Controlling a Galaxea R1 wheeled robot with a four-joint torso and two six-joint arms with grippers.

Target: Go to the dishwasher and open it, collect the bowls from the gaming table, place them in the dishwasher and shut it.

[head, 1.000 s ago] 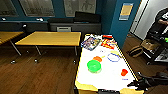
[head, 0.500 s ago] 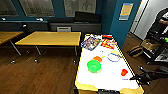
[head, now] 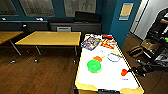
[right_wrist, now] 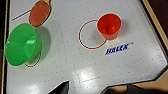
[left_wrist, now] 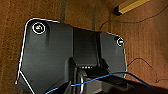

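The gaming table [head: 107,80] with its glossy white top and yellow sides stands just ahead of me. A translucent green bowl [head: 94,66] sits near its middle, with an orange table-tennis paddle right behind it. A small red bowl [head: 124,72] stands by the right edge. My right gripper [head: 133,70] comes in from the right, just short of the red bowl, and touches none of them. The right wrist view looks down on the green bowl [right_wrist: 21,45], the orange paddle [right_wrist: 39,13] and the red bowl [right_wrist: 109,25]; my right gripper [right_wrist: 85,90] is open and empty. The dishwasher is out of view.
A flat blue ring [head: 113,57] and game boxes [head: 90,42] lie at the table's far end. A yellow-topped table [head: 50,38] stands to the left, a blue wall pillar [head: 120,22] behind. A person [head: 162,20] with a rig is at the right. Cables [left_wrist: 140,62] cross the wooden floor.
My right arm has edged a little closer to the red bowl. The bowls have not moved.
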